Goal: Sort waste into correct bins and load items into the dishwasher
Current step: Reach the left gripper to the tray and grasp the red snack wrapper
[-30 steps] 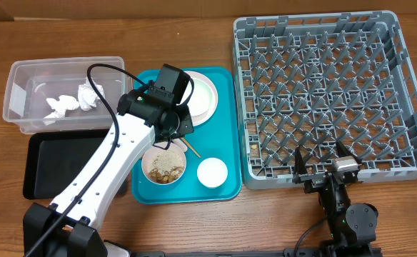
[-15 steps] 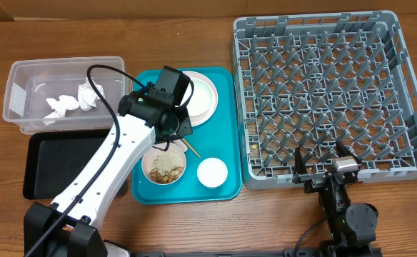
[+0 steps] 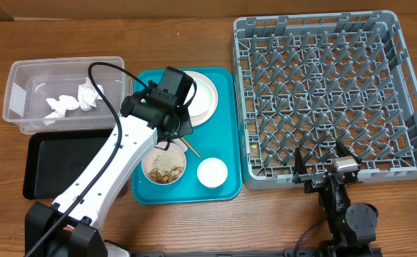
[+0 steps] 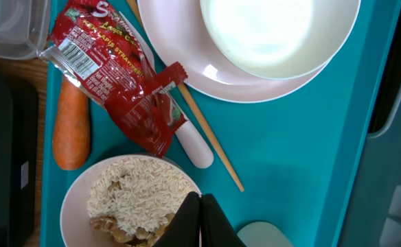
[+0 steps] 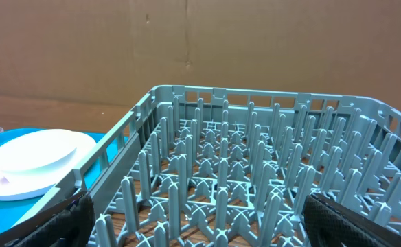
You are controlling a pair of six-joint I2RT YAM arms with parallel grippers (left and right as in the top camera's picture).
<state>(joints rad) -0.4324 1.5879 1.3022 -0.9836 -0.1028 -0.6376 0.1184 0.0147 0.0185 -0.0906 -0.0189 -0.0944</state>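
Red snack wrapper [image 4: 121,75] lies on the teal tray [image 4: 303,158], its edge over the carrot's [image 4: 71,130] top and across a white fork handle [image 4: 193,147] and the chopstick [image 4: 214,147]. Rice bowl [image 4: 135,199] is just below it. A pink plate [image 4: 187,55] with a white bowl [image 4: 276,27] on it is above right. Left gripper [image 4: 199,206] has its fingers pressed together, tips over the rice bowl's rim. Paper wads [image 3: 69,103] sit in the clear tub [image 3: 19,78], with the black tray [image 3: 58,160] beside it. Small cup [image 3: 212,172] stands on the teal tray. Right gripper [image 3: 321,163] has its fingers spread wide at the dish rack's [image 3: 323,78] near edge.
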